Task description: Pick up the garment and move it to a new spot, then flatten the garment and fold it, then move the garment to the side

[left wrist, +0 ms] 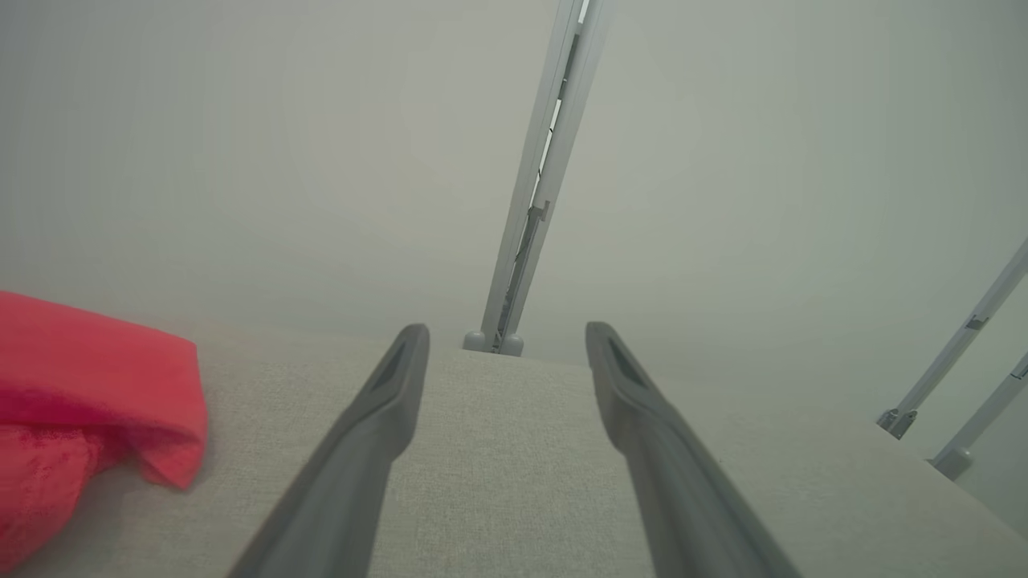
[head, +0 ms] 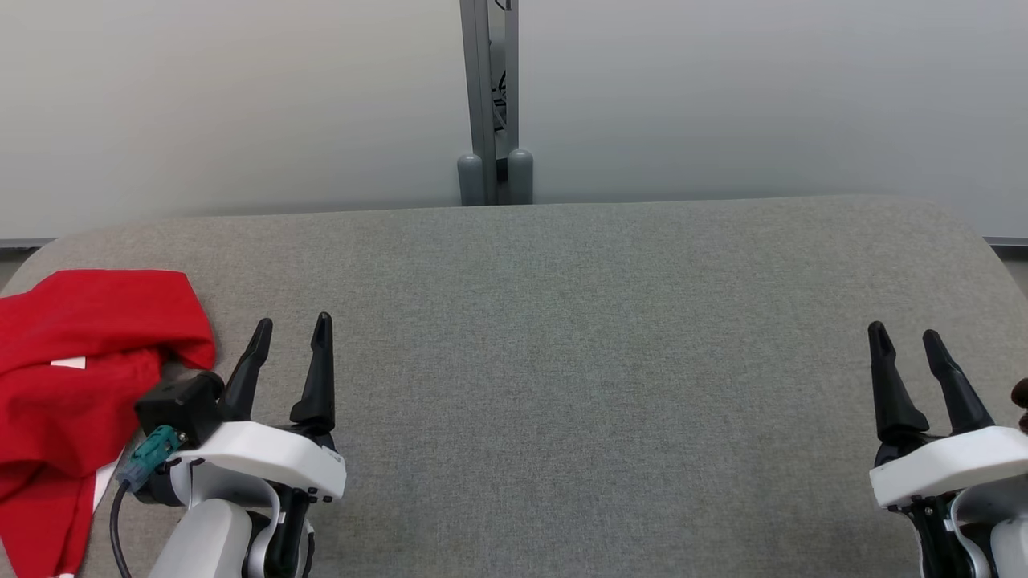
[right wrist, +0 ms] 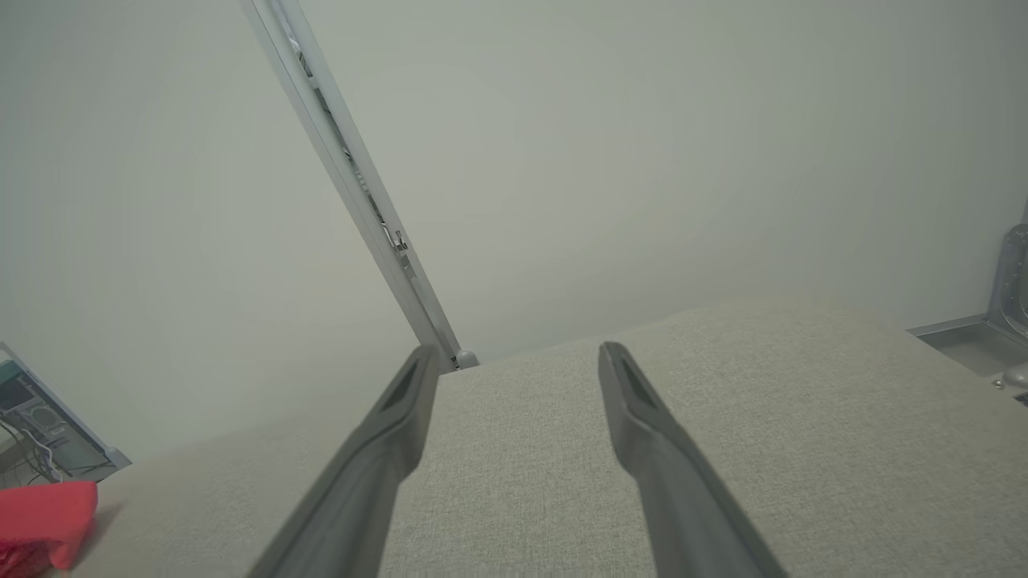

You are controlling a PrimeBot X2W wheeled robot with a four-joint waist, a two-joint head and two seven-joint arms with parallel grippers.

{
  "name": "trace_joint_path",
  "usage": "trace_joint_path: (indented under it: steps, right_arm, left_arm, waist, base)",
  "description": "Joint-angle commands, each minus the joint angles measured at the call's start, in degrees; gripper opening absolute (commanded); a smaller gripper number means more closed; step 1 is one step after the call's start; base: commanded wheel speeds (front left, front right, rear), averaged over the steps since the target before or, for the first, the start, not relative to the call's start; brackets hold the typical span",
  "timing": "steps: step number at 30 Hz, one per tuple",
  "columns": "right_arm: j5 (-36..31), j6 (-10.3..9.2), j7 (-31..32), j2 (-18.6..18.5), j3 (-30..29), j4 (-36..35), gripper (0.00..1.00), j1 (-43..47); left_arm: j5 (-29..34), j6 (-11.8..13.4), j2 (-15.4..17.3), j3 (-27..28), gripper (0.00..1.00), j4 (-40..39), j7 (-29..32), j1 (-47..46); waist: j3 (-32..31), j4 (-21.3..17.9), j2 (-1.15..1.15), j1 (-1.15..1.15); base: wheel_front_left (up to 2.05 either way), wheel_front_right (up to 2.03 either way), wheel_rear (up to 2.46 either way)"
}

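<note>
1. Table (head: 562,361) covered in grey fabric, with rounded corners, lay under both grippers and stretched on ahead of their fingertips.
2. A pale wall (head: 241,104) rose behind the table's far edge, well ahead of both grippers.
3. The garment (head: 72,377), red and bunched with a small white label showing, lay on the table just to the left of the left gripper (head: 291,325). Its nearest fold was beside that gripper's wrist housing, and the fingers were clear of the cloth.
4. A grey post (head: 490,104) stood upright at the wall, ahead of the grippers and between them.
5. The left gripper pointed forward over the table, its two dark fingers spread wide with nothing between them.
6. The right gripper (head: 903,333) sat well apart from the left, far from the garment. Its fingers were likewise parted and empty, pointing forward above the fabric.
</note>
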Motion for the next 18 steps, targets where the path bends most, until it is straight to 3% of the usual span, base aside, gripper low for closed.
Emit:
trace_joint_path:
  steps: [1, 18]
  right_arm:
    - [-1.7, 0.29, -0.7, -0.4, 0.6, 0.1, 1.00, 0.2]
    - [-8.5, 0.30, -3.0, 0.1, 2.2, 2.1, 1.00, 1.5]
  left_arm:
    - [2.0, 0.6, 0.7, 0.0, 1.00, -0.4, -0.4, -1.4]
    - [10.3, 2.4, 1.3, -0.9, 1.00, 0.2, 0.5, 0.6]
  waist:
    - [0.0, 0.0, 0.00, 0.00]
    - [-0.2, -0.3, 0.00, 0.00]
  base:
    - [0.00, 0.00, 0.00]
    - [0.00, 0.00, 0.00]
